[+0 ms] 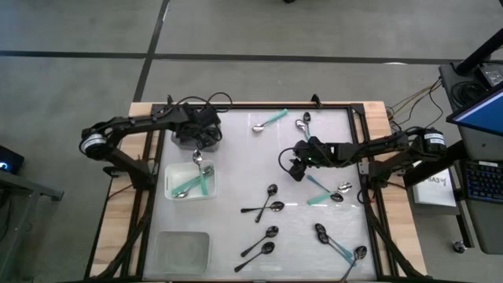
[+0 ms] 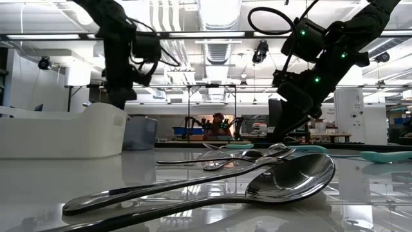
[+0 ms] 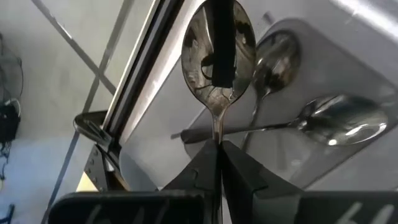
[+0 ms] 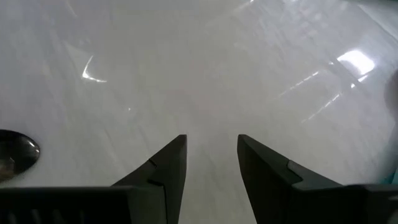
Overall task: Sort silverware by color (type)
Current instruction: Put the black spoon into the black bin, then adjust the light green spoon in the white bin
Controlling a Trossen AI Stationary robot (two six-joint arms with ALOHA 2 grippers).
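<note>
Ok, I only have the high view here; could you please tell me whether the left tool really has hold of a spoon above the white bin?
Observer: Yes, but above the grey bin. The left wrist view shows the left tool shut on a shiny spoon by its handle.
Operator: What lies beyond it?
Observer: The grey bin, with two spoons lying crossed inside.
Operator: And the right tool?
Observer: The right tool is open and empty over bare table, with another spoon's bowl off to one side.

The surface (image 1: 236, 157) lies bare mid-width; scattered spoons (image 1: 271, 208) crowd its right half, and the white bin (image 1: 169, 177) blocks the left.
</note>
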